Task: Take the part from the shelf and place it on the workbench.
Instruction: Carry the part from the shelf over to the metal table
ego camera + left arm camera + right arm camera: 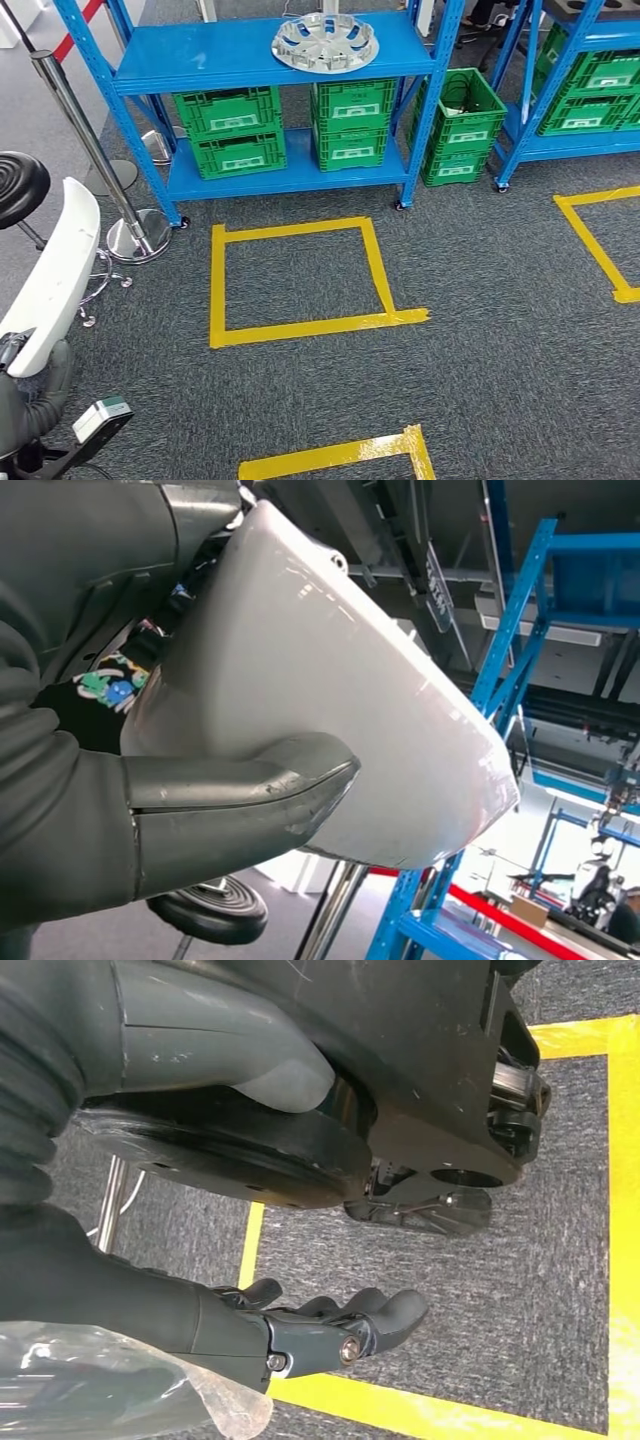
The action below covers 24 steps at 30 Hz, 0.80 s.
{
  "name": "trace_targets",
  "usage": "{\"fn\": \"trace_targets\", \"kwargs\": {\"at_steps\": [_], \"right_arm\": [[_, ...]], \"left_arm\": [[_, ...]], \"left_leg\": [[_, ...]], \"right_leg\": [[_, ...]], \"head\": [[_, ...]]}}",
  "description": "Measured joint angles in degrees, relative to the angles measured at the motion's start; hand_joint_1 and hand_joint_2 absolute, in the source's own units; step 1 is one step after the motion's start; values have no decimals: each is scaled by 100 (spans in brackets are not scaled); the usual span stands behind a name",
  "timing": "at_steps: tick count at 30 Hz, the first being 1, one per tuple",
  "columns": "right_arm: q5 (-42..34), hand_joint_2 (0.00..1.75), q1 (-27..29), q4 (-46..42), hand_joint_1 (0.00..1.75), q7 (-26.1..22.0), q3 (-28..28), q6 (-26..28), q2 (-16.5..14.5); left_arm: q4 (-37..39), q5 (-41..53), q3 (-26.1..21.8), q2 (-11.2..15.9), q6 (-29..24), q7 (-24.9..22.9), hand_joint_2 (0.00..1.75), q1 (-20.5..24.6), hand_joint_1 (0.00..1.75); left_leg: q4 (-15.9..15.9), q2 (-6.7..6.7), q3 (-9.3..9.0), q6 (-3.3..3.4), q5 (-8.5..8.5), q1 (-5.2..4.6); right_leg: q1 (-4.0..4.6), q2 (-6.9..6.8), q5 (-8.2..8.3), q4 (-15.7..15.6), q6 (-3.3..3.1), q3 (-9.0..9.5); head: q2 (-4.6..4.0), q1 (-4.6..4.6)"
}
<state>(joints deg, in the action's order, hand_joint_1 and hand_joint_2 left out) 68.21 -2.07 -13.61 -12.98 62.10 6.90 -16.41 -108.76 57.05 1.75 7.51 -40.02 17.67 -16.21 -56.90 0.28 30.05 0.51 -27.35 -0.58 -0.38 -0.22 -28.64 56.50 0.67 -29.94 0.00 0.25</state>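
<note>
Part: white curved shell point(54, 275), smooth and glossy, long and tapered; carried at the robot's left side, off the shelf point(272, 60) already.
Left hand: left hand point(151, 820) holds the white shell point(324, 710); the thick grey thumb lies across its underside, the other fingers are hidden behind it.
Right hand: right hand point(332, 1325) hangs beside the body over the carpet, holding nothing; fingers loosely stretched out and a little apart.
Shelf: blue metal rack ahead, well apart from the robot; a silver wheel cover point(324, 42) on its top level, green crates point(230, 130) on the level below.
Floor: grey carpet with yellow tape squares point(298, 275); a chrome post with a round base point(136, 235) and a black stool point(21, 185) at the left.
Surface: no workbench can be made out from here, probably off to one side.
Step in hand: judged to be the carry, pick-up done and placing not yet done.
How to do it well: keep the thumb pressed firm, as the glossy shell looks likely to slip; hold the long end away from the post and stool while turning; set it down flat before letting go.
Risk: the shell swinging into the post or rotating in the grasp.
</note>
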Motion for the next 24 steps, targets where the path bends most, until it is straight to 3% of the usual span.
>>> {"fn": "trace_targets", "kwargs": {"at_steps": [5,7,9,11,12,13,14,15,17,19,21,23,24], "right_arm": [[36,175,-1,11,0,-36,-50,40,0],[55,175,-2,15,0,-46,-78,50,1],[66,175,-2,16,0,-65,-99,51,2],[64,175,-8,17,0,-95,-109,50,2],[61,175,-16,17,0,-108,-113,49,3],[62,175,-24,17,0,-115,-119,50,5],[64,175,-29,17,0,-117,-127,50,9],[68,175,-26,18,0,-111,-135,50,13],[73,175,-6,23,0,-106,-145,51,17],[74,175,11,30,0,-113,-150,52,17],[73,175,13,33,0,-116,-154,61,16],[74,175,11,35,0,-106,-166,78,15],[74,175,17,36,0,-102,-174,84,15]], "left_arm": [[-1,-3,-32,-4,0,79,175,2,175],[-2,-1,-36,-10,-1,82,175,2,175],[-2,-10,-40,-29,-2,108,175,3,175],[-1,-32,-47,-49,-2,150,175,-3,175],[0,-39,-50,-56,-2,164,175,-10,175],[3,-44,-52,-64,-2,174,175,-13,175],[6,-45,-57,-74,-2,182,175,-15,175],[9,-44,-64,-86,-2,192,175,-16,175],[13,-50,-94,-114,-2,239,175,-13,175],[13,-74,-137,-143,-2,304,175,-9,175],[13,-94,-166,-162,-2,317,175,-11,175],[13,-86,-177,-171,-2,273,175,-16,175],[13,-77,-179,-175,-2,253,175,-14,175]], "left_leg": [[-30,-5,69,94,33,-21],[56,-21,60,149,95,13],[136,-50,59,200,166,49],[140,-95,109,207,198,47],[137,-124,129,197,208,47],[133,-164,143,183,220,49],[126,-213,151,167,230,53],[112,-269,155,149,235,60],[56,-386,191,94,237,64],[10,-495,253,16,252,66],[3,-594,299,-57,285,86],[-161,-464,387,-112,180,89],[-408,-337,496,-137,25,87]], "right_leg": [[-22,-13,55,-18,93,24],[-17,-24,7,23,123,-18],[-18,-9,-273,434,144,-227],[-25,6,-664,1215,163,-586],[-27,6,-764,1514,171,-718],[-29,7,-752,1617,176,-750],[-32,15,-625,1472,175,-657],[-39,54,-426,1122,172,-460],[-66,303,-159,328,153,-40],[-69,452,-134,11,107,107],[-53,330,-115,9,27,117],[-63,185,-79,-3,-54,143],[-71,107,-64,-10,-81,144]], "head": [[0,-4],[-1,1],[-1,26],[0,47],[0,47],[0,47],[0,47],[0,47],[0,49],[0,46],[0,45],[0,20],[0,-4]]}}
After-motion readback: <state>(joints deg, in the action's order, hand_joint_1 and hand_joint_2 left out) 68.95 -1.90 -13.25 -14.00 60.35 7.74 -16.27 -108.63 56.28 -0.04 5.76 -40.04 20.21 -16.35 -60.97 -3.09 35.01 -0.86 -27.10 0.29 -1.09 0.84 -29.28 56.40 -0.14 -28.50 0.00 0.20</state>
